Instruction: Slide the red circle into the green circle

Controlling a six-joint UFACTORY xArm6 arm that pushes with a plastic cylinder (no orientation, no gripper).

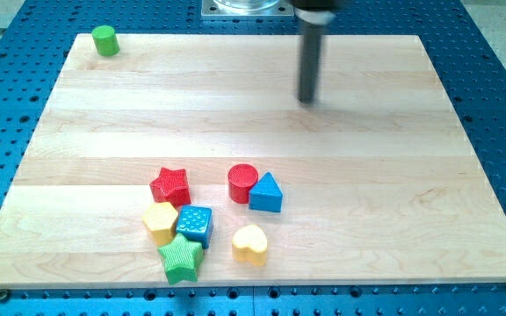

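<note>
- My tip (pixel 307 101) is sitting toward the view's top, right of centre, over bare wood; it's well apart from every block.
- No hand on this rig, just the dark rod, so open/closed isn't applying here.
- Red circle (pixel 242 183) is standing in the lower middle of the table (pixel 385 228), well below my tip & a bit to the view's left of it.
- Blue triangle (pixel 267 193) is touching the red circle on its lower-right side.
- Green circle (pixel 105 40) is sitting alone at the table's top-left corner, far from the red circle & the rest.
- Red star (pixel 171 186) is lying left of the red circle, w/ a gap between them.
- Below the star, a tight cluster: yellow hexagon (pixel 160 220), blue cube (pixel 194 225) just beside it, green star (pixel 181 258) under both, looking like it's touching them.
- Yellow heart (pixel 250 245) is resting near the bottom edge, right of the green star & apart from it, below the blue triangle.
</note>
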